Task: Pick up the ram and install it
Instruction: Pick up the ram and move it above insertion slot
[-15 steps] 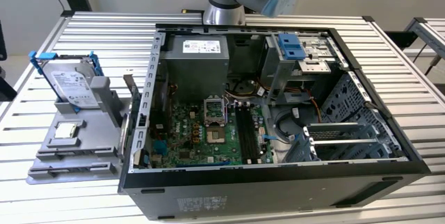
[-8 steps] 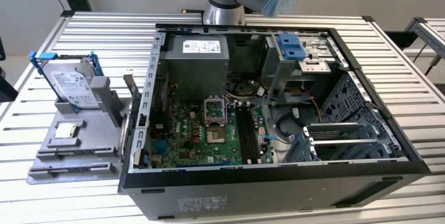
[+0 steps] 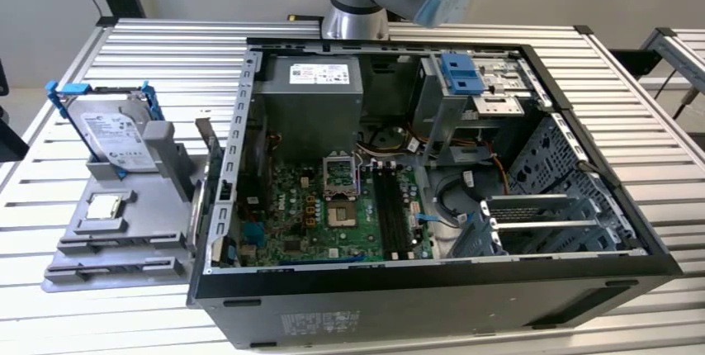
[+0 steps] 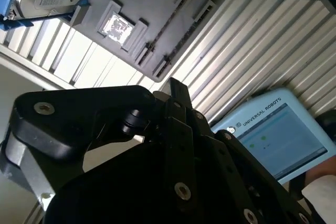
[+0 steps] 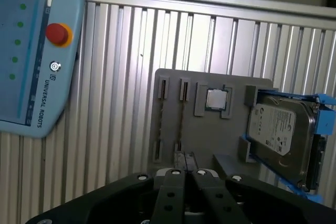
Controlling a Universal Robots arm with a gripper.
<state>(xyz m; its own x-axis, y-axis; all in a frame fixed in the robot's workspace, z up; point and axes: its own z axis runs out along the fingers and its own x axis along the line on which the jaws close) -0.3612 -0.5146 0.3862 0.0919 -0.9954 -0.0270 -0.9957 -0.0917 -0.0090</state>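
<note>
First wrist view, centre frame: a thin dark strip (image 5: 181,121) stands on edge in a long slot of the flat grey plastic tray (image 5: 210,135). Whether it is the ram cannot be told. Lower centre, the black gripper (image 5: 184,160) has its fingers drawn together.

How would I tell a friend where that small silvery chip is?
On the exterior view's left, beside the open computer case, a grey tray lies on the table. The chip sits in its square recess, nearer the camera than the upright hard drive. It is the tray's only small, shiny square.
</note>
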